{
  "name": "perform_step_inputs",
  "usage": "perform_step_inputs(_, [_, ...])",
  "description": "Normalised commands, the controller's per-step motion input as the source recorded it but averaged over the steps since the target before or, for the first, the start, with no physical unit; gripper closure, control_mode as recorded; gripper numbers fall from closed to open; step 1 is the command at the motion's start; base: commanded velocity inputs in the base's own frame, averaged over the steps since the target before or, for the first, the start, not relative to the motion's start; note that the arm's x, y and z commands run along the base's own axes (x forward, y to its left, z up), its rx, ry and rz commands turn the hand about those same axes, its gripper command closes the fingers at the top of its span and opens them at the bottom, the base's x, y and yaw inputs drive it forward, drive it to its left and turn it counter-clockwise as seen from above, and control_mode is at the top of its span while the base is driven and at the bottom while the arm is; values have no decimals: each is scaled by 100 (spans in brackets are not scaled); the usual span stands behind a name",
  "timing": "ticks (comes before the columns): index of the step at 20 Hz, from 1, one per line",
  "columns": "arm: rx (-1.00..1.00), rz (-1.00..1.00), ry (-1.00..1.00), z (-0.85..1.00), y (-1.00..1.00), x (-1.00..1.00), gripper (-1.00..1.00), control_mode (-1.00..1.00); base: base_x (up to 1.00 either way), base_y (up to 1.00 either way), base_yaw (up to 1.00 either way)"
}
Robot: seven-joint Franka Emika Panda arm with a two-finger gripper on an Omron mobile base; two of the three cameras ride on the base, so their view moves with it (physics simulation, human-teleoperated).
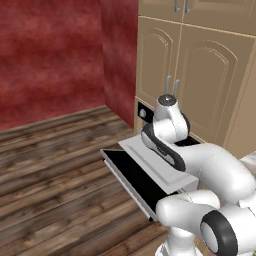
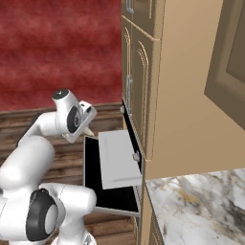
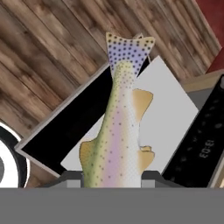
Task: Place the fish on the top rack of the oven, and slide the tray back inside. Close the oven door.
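tray over open oven door

The speckled fish hangs tail-first toward 12 o'clock above the pulled-out pale grey tray. The tray overhangs the black glass oven door, which lies open flat. The oven control strip sits at 3 o'clock.

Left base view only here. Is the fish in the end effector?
Observer: Yes. In the hand view the fish is clamped in the end effector, tail pointing away.
Operator: Anything on the tray?
Observer: No. In the right base view the tray is bare, pulled out over the open oven door.
Operator: End effector over the tray?
Observer: The right base view puts it raised, off the tray's outer side, above the door.
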Motion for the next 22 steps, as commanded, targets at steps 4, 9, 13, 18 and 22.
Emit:
perform_step_inputs(4, [-1, -12, 0, -35, 0, 26, 100, -100, 0, 0, 0])
perform_step_inputs(9, [0, -12, -1, -40, 0, 17, 100, -100, 0, 0, 0])
perform_step_inputs(13, [0, -13, -6, -39, 0, 16, 100, -100, 0, 0, 0])
perform_step_inputs(18, [0, -14, -1, -31, 0, 26, 100, -100, 0, 0, 0])
perform_step_inputs(22, [0, -14, 0, -25, 0, 28, 100, -100, 0, 0, 0])
